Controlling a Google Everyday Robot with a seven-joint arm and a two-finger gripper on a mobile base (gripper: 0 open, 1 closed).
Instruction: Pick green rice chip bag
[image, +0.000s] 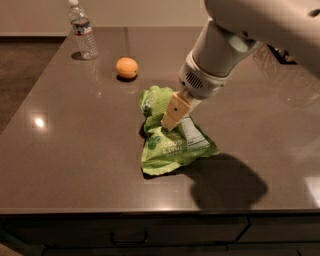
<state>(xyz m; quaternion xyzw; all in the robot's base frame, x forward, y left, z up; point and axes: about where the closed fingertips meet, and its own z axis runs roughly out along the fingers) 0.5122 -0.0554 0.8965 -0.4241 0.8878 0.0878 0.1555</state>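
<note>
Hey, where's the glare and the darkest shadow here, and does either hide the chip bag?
Camera view: glare spot on the table at left; the arm casts a dark shadow right of the green rice chip bag, which is well lit; the gripper is down on the bag's middle.

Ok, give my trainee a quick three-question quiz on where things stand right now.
1. True or false: the gripper is down at the green bag, away from the orange.
2. What stands near the far left corner of the table? A) a water bottle B) a mug C) a can
3. Which lies nearer the camera, the orange or the green bag?
Key: 1 true. 2 A. 3 the green bag.
</note>
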